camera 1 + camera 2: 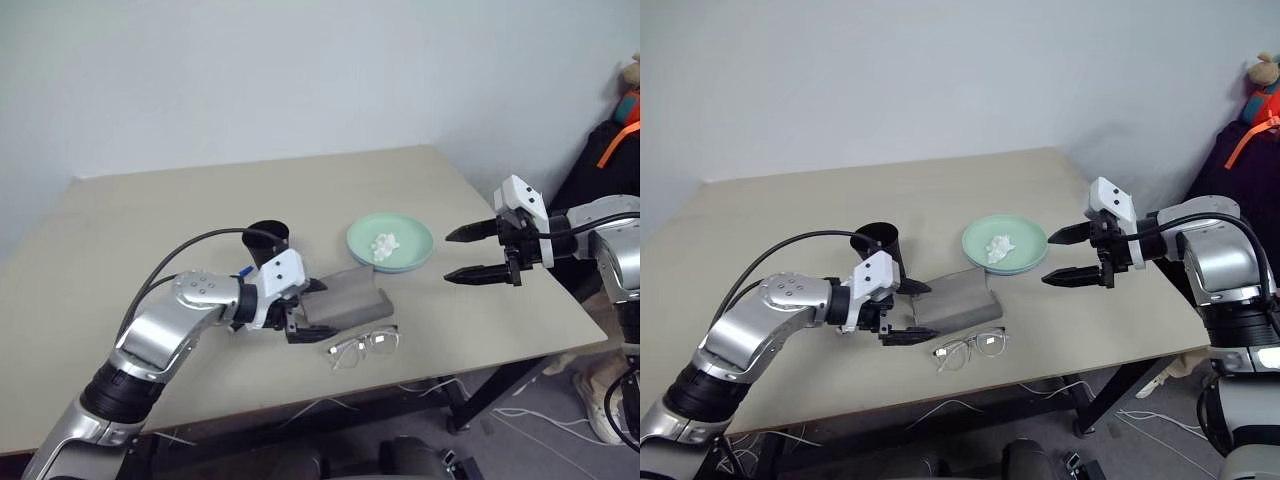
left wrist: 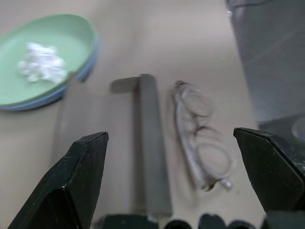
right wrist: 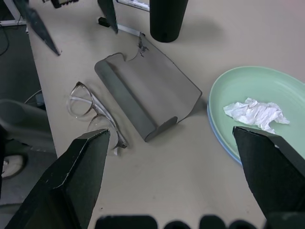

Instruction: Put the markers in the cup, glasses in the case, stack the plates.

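Note:
My left gripper (image 1: 318, 311) is open and empty, its fingers pointing at the left end of the grey case (image 1: 350, 295), which lies flat mid-table. The clear-framed glasses (image 1: 362, 345) rest on the table just in front of the case, touched by nothing. The black cup (image 1: 267, 243) stands upright behind my left gripper. A small blue tip (image 1: 243, 271), possibly a marker's cap, peeks out beside it; parts of two white markers show by the cup and the case. The mint green plate (image 1: 415, 240) sits on the light blue plate (image 3: 217, 138). My right gripper (image 1: 449, 256) hovers open just right of the plates.
A crumpled white tissue (image 1: 385, 243) lies in the green plate. The table's front edge (image 1: 430, 378) runs close to the glasses. Cables lie on the floor below. A dark bag with an orange strap (image 1: 615, 150) stands past the table's right side.

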You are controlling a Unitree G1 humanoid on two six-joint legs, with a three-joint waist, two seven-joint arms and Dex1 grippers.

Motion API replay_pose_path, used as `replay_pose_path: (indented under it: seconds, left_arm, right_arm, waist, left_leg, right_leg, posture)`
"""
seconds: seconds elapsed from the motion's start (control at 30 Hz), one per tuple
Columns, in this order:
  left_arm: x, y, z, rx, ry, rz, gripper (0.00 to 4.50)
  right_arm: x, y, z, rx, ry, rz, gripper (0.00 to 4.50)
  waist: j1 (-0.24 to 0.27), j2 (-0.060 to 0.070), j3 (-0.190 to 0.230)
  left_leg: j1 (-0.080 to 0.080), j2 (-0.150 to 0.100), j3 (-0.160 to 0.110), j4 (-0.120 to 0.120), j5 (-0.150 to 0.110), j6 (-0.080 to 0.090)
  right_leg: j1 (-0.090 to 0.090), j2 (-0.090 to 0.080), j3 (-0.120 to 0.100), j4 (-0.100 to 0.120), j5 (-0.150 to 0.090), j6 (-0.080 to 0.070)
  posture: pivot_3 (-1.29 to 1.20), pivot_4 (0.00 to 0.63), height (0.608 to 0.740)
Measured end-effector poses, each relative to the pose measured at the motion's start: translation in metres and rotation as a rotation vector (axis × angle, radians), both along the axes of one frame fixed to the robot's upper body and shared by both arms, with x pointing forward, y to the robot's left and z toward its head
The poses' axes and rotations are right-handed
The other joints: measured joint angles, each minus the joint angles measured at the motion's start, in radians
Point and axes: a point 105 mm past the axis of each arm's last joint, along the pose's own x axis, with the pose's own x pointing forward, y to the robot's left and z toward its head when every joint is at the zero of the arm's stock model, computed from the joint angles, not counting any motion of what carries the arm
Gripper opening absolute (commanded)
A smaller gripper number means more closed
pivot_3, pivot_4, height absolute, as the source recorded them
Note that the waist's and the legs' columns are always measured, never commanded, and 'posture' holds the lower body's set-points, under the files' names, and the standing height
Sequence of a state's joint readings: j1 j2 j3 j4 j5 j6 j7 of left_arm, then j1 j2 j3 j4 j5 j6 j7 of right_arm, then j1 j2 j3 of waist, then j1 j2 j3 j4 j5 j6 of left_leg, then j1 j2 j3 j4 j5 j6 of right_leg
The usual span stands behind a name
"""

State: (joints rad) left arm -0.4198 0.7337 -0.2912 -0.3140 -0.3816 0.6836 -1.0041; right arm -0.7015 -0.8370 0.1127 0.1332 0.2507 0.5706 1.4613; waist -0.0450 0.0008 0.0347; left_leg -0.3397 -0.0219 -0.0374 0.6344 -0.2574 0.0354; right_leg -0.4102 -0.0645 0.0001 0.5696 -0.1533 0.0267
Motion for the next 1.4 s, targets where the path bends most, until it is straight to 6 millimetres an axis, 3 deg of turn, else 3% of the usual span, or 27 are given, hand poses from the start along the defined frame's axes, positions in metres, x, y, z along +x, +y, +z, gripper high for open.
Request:
replay_pose_path:
  seconds: [0.17, 0.4, 0.67, 0.93, 1.37, 1.4]
  left_arm:
    - [0.003, -0.018, 0.005, 0.029, 0.019, -0.040, 4.50]
    - [-0.004, -0.049, -0.015, 0.168, 0.075, -0.103, 4.50]
    - [-0.005, -0.071, -0.028, 0.277, 0.054, -0.124, 4.50]
    - [-0.002, -0.073, -0.047, 0.399, 0.103, -0.086, 4.50]
    - [0.002, -0.082, -0.050, 0.426, 0.119, -0.082, 4.50]
    - [0.002, -0.082, -0.050, 0.427, 0.119, -0.082, 4.32]
  right_arm:
    - [0.000, 0.006, -0.003, -0.002, 0.005, 0.010, 4.46]
    - [0.000, 0.008, -0.003, -0.008, 0.001, 0.014, 4.46]
    - [-0.002, 0.010, -0.004, 0.000, -0.001, 0.012, 4.46]
    - [-0.006, 0.009, -0.011, -0.001, 0.023, -0.006, 4.46]
    - [-0.004, 0.009, -0.011, 0.004, 0.013, -0.022, 4.46]
    - [-0.004, 0.009, -0.010, 0.004, 0.013, -0.023, 4.49]
  waist:
    - [0.002, 0.000, 0.000]
    - [0.004, -0.001, 0.000]
    - [0.004, -0.001, 0.000]
    - [0.003, -0.001, 0.000]
    - [0.002, -0.001, 0.000]
    - [0.003, -0.001, 0.000]
  left_leg:
    - [0.000, -0.002, -0.001, -0.002, 0.000, 0.001]
    - [-0.001, -0.005, -0.002, -0.003, -0.001, 0.002]
    - [-0.001, -0.002, -0.003, 0.000, -0.001, 0.002]
    - [-0.001, -0.001, -0.003, 0.002, -0.001, 0.002]
    - [-0.001, -0.001, -0.003, 0.004, 0.000, 0.002]
    - [-0.001, -0.001, -0.003, 0.004, 0.000, 0.002]
  right_leg:
    - [0.000, 0.000, 0.002, 0.001, 0.000, 0.000]
    - [0.000, 0.001, 0.008, 0.001, 0.000, 0.000]
    - [0.001, 0.012, 0.017, 0.001, 0.000, 0.000]
    - [0.001, 0.014, 0.018, 0.002, 0.000, 0.000]
    - [0.002, 0.014, 0.019, 0.002, 0.000, 0.000]
    - [0.002, 0.014, 0.019, 0.002, 0.000, 0.000]
  posture:
    - [0.00, 0.000, 0.727]
    - [0.00, 0.000, 0.727]
    - [0.00, 0.000, 0.727]
    - [0.00, 0.000, 0.727]
    - [0.00, 0.000, 0.727]
    - [0.00, 0.000, 0.727]
